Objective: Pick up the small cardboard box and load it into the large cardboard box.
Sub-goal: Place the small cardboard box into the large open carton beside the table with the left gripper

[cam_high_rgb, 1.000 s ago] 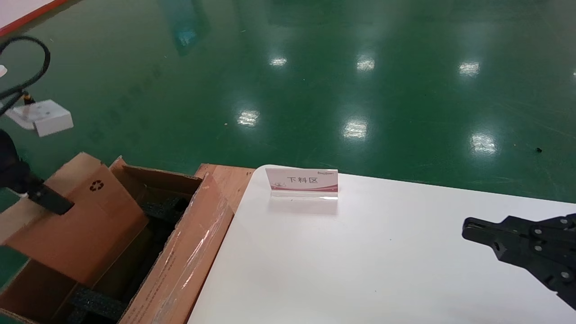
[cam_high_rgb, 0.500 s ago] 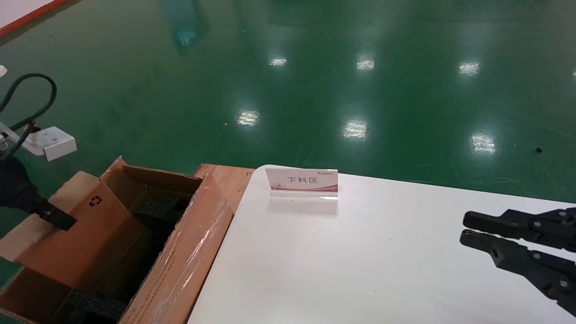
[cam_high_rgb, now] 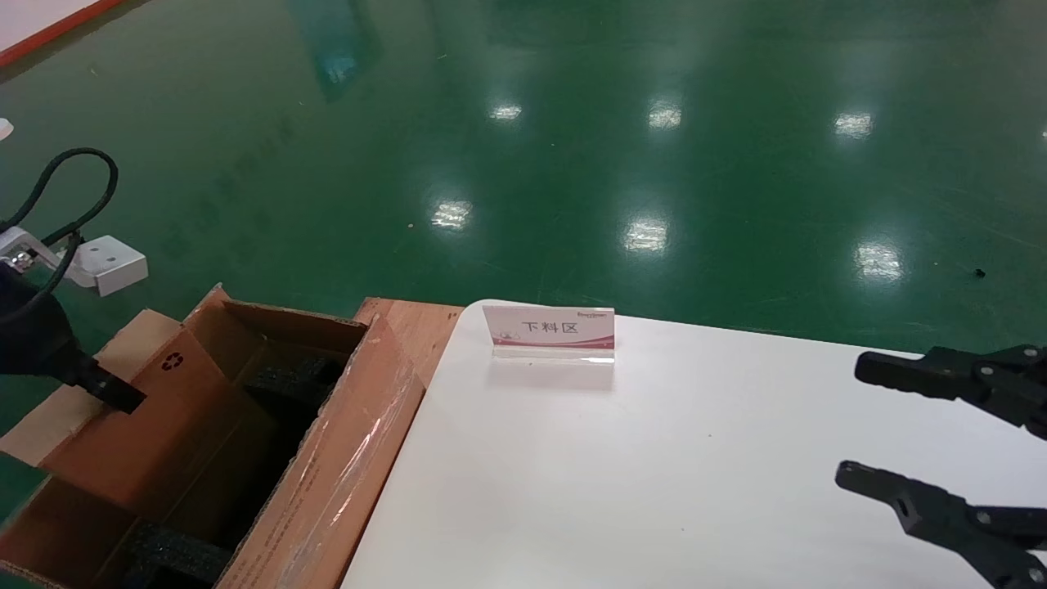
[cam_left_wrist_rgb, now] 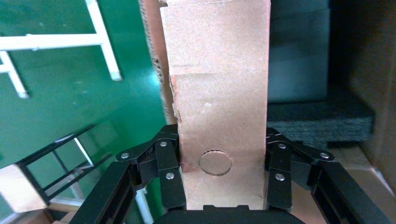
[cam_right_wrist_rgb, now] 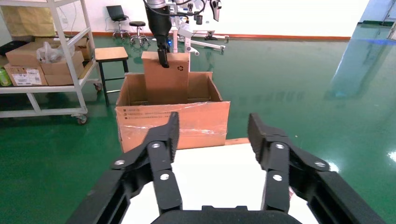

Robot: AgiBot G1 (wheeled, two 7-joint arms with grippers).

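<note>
The large cardboard box [cam_high_rgb: 245, 442] stands beside the desk [cam_high_rgb: 654, 491]. The small cardboard box [cam_high_rgb: 155, 425], half inside it, is clamped by the left hand [cam_left_wrist_rgb: 223, 186]; an early release could tip it against the foam [cam_high_rgb: 286, 380]. The right hand [cam_high_rgb: 859, 425] hangs spread apart over the desk.

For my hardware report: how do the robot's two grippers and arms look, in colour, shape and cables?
Both the left gripper and the right gripper are matte black, with flat linkage fingers joined by silver rivets. A black looped cable and a small white block sit at the left arm.
</note>
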